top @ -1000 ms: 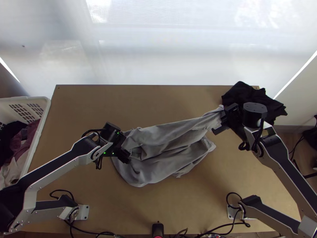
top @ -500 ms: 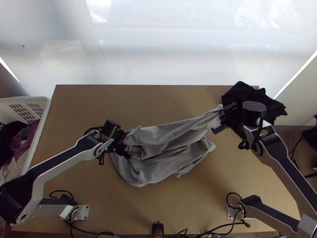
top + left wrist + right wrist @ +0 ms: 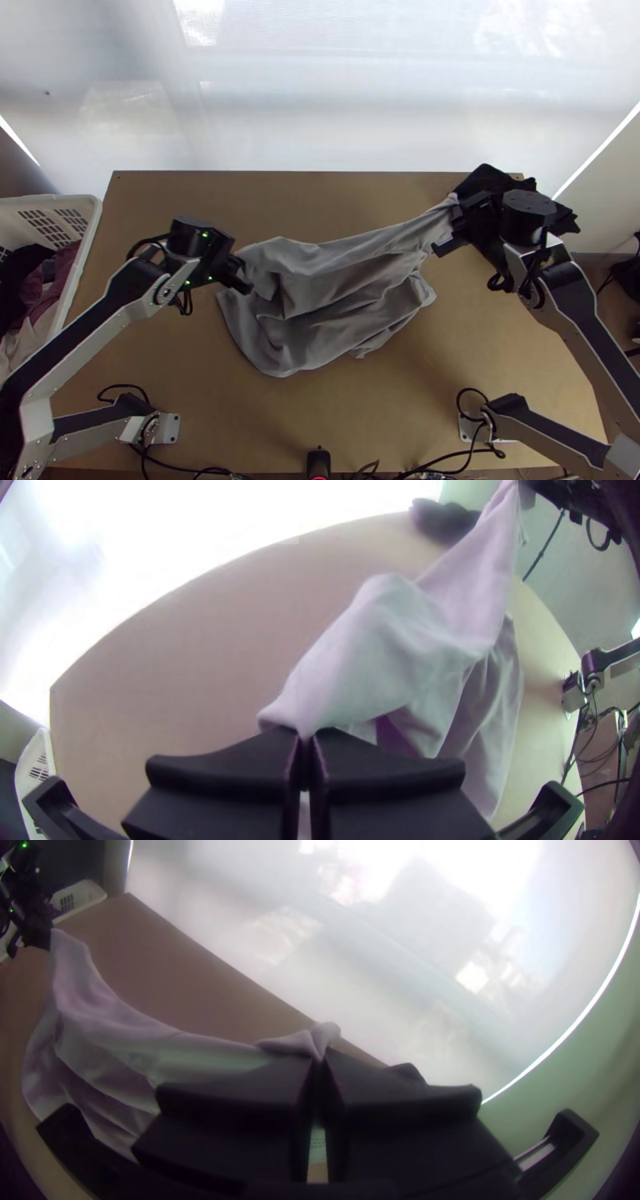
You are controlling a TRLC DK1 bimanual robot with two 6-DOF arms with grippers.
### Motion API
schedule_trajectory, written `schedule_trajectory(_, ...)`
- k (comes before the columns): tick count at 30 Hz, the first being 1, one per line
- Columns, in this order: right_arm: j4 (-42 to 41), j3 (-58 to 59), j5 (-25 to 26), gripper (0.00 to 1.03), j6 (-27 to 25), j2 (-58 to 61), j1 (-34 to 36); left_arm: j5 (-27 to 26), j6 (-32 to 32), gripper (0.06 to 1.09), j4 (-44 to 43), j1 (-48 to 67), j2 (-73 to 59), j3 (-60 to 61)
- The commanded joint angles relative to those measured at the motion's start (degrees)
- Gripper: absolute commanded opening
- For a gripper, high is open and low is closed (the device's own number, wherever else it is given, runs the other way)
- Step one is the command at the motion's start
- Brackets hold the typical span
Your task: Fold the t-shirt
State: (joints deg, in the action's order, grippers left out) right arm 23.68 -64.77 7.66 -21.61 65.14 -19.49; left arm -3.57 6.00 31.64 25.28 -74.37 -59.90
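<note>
Between the two arms stretches the wooden tabletop, broad and mostly bare around the cloth. Across its middle lies the grey t-shirt, loosely bunched, full of slanting creases, the lower part spread nearer the arms' bases and the far side drawn out between the tools. Just beside the tabletop's left edge stands a white basket holding dark, mauve and pale clothes. At the far right corner sits a crumpled black cloth. Smallest come the tools: the left tool pinches the shirt's left end, the right tool its right end.
</note>
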Motion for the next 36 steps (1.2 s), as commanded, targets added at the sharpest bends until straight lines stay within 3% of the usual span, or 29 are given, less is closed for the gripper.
schedule_trajectory(1,3.1,-9.1,0.6,0.03,0.2,-0.1,-0.7,1.7,1.1,0.09,2.2,-3.4,7.9,-8.1)
schedule_trajectory(5,4.3,-14.3,0.6,0.03,0.3,-0.3,-2.0,6.0,6.0,0.09,1.7,-3.5,11.9,-12.5)
schedule_trajectory(14,5.1,-20.6,1.0,0.03,-1.4,-1.8,-4.5,9.4,12.8,0.09,-1.5,-3.1,16.9,-20.2)
schedule_trajectory(25,2.3,-24.4,2.3,0.03,-11.9,-8.2,-9.0,13.2,19.0,0.09,-6.4,-2.6,20.8,-28.4)
schedule_trajectory(36,0.6,-30.0,2.3,0.03,-18.0,-12.8,-13.7,14.7,22.3,0.09,-8.8,-2.6,22.7,-38.7)
